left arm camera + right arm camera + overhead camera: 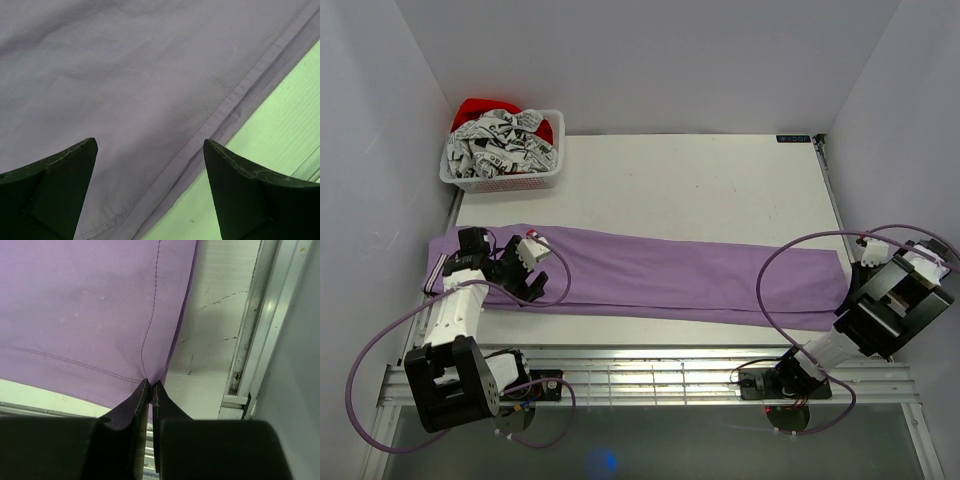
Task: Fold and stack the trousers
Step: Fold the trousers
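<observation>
The lilac-purple trousers (670,275) lie flat in a long band across the table, from left edge to right edge. My left gripper (523,272) hovers open over their left end. In the left wrist view its two dark fingers (65,175) stand wide apart above the cloth (125,75), near a stitched hem, and the gripper (150,147) holds nothing. My right gripper (847,293) is at the trousers' near right corner. In the right wrist view it (151,383) is shut on the cloth's (90,305) corner by a seam. A pale striped waistband shows at the left end.
A white basket (500,184) of grey printed and red (478,108) clothes stands at the back left corner. Bare white table (700,190) lies behind the trousers. A metal rail (260,340) runs along the table's right edge, with a slatted rail (650,380) at the near edge.
</observation>
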### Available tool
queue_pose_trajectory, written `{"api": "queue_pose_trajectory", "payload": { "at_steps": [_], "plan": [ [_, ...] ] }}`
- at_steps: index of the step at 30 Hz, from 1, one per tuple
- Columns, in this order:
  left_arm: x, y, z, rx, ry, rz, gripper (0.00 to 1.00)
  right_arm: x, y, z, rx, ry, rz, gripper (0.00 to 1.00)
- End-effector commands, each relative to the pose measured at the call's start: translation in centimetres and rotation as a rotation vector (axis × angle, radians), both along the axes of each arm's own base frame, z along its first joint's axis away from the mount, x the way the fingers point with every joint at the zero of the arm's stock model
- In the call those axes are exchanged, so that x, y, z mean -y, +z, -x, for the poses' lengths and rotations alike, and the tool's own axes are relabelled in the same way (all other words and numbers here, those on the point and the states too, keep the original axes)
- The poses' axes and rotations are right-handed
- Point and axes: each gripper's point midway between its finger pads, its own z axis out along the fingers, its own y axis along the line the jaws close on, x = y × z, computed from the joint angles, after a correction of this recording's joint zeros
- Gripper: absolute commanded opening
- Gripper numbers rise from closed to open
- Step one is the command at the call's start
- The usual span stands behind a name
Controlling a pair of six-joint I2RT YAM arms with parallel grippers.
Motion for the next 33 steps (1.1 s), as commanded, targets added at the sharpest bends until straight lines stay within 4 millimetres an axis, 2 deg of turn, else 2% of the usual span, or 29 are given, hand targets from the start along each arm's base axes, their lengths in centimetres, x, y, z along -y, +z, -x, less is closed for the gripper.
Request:
{"api": "queue_pose_trajectory", "payload": {
  "at_steps": [1,5,7,11,15,18,26,29,30,31,33],
  "plan": [
    [0.8,0.6,-0.1,0.039,-0.027,0.026,0.98,0.3,4.3,-0.6,0.073,0.033,0.037,0.08],
    [0.8,0.5,-0.2,0.043,-0.028,0.03,0.98,-0.1,5.8,0.0,0.072,0.058,0.052,0.12],
    [0.8,0.5,-0.2,0.044,-0.027,0.032,0.98,-0.3,6.0,0.5,0.057,0.064,0.053,0.2],
    [1.0,0.5,-0.3,0.045,-0.025,0.045,0.98,-0.1,5.4,1.0,0.04,0.082,0.071,0.08],
    [1.0,0.6,-0.3,0.048,-0.019,0.046,0.98,-0.3,4.5,1.2,0.018,0.062,0.03,0.08],
    [0.8,0.5,-0.1,0.059,-0.025,0.024,0.98,-0.5,4.8,1.7,0.006,0.06,0.029,0.08],
    [0.1,0.9,-0.8,0.04,0.04,0.017,0.95,-1.5,5.2,4.7,-0.061,0.079,-0.011,0.08],
    [0.4,2.8,-1.8,0.067,0.05,0.057,0.9,-2.6,3.3,5.9,-0.098,0.084,-0.047,0.08],
    [0.7,3.9,-1.8,0.079,0.019,0.065,0.88,-2.2,2.3,5.7,-0.09,0.082,-0.022,0.08],
    [1.1,4.3,-1.7,0.086,-0.016,0.072,0.86,-3.2,0.6,6.9,-0.131,0.078,-0.046,0.08],
    [1.7,4.6,-1.0,0.073,-0.075,0.081,0.79,-3.5,-1.2,7.4,-0.163,0.071,-0.062,0.08]
  ]
}}
